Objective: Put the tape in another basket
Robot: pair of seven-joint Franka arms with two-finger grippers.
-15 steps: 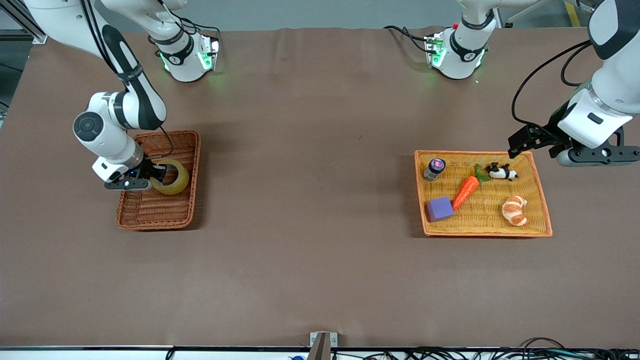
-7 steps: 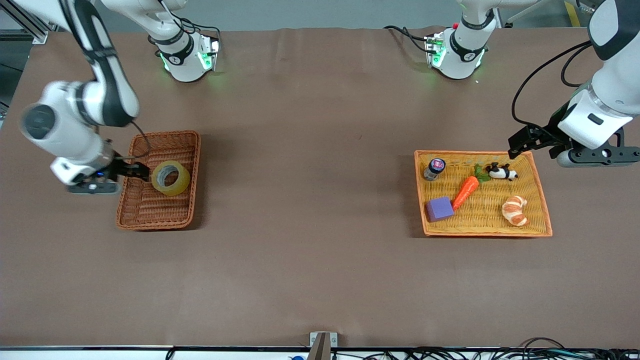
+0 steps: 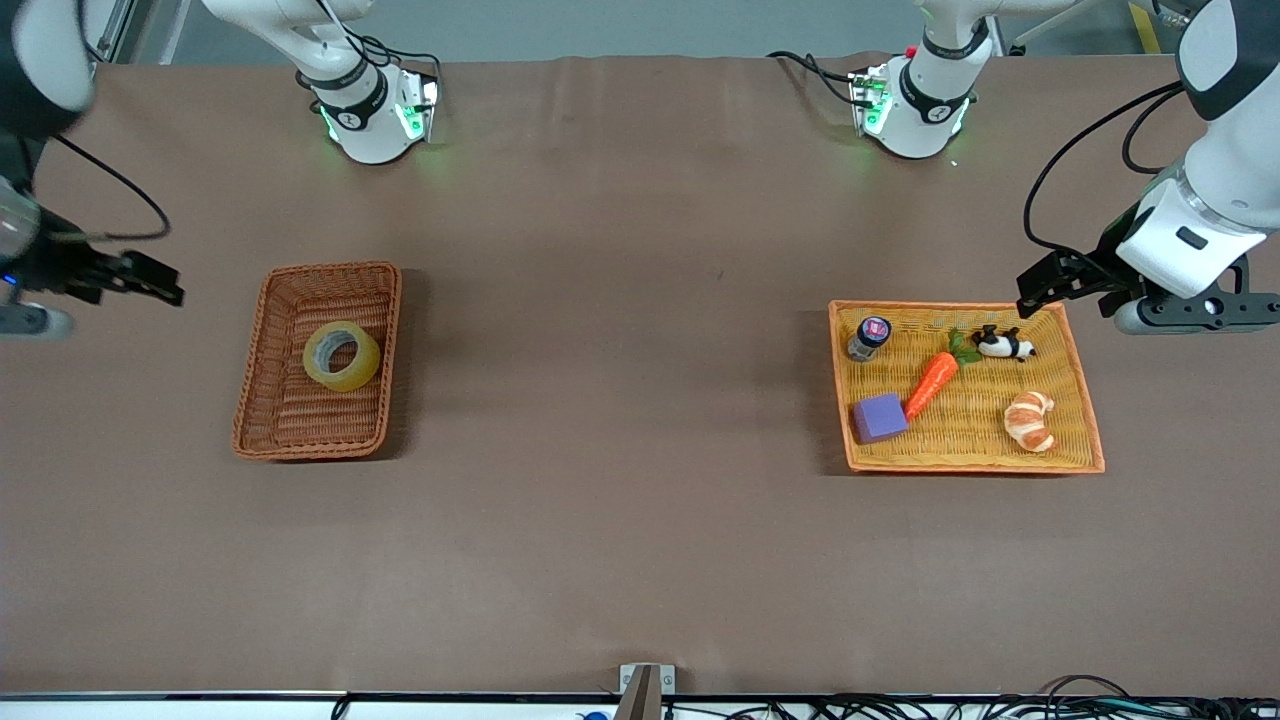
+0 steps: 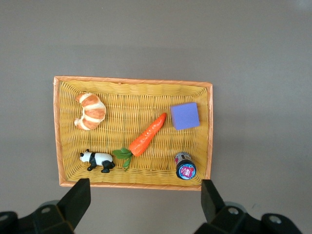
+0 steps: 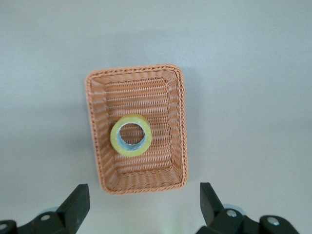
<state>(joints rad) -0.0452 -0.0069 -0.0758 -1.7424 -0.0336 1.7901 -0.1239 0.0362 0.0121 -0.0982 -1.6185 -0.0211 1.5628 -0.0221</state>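
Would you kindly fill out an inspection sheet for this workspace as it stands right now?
Surface: brown table, flat.
Job's things: tape lying flat in the basket, ungripped.
Clutter: orange tray toward the left arm's end holding croissant, carrot, purple block, panda figure, small jar.
Grippers: right gripper open, empty, over bare table beside the basket; left gripper open, waiting over the tray's edge.
Cables: black cable on the left arm; bundle along the table edge nearest the front camera.
Surroundings: nothing seen.

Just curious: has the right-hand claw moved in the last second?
Yes. The right gripper has left the tape in the basket, pulling off past its rim.
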